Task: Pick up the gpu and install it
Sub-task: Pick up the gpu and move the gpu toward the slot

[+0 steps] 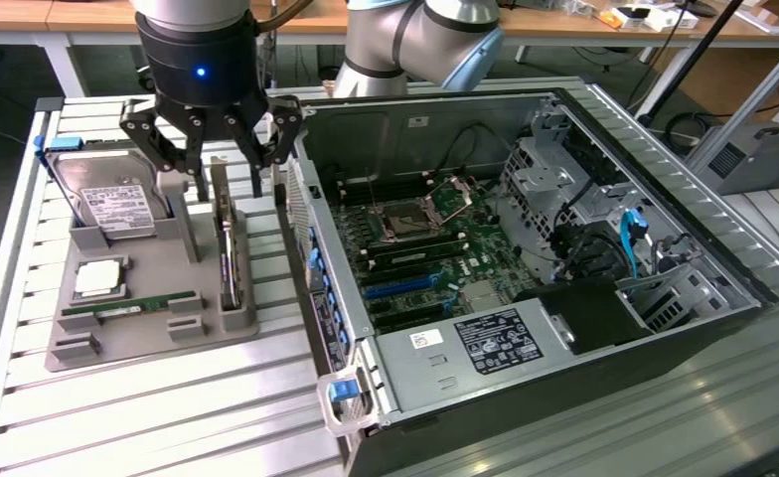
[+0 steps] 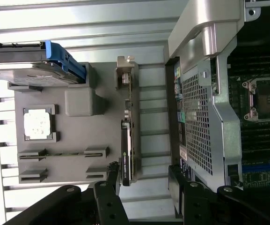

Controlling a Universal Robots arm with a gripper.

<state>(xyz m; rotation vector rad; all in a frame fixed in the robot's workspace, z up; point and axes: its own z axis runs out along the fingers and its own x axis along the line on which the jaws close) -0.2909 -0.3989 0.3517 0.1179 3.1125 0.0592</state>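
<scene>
The gpu is a thin, flat expansion card. It stands upright on its long edge in a slot of the grey holder, at the side nearest the open computer case, close beside the case wall but apart from it. In the wrist view, a silvery metal bracket forms one end and a dark body the other. It is not seated in the case. My gripper hangs above it, fingers spread to either side, with no contact visible.
</scene>
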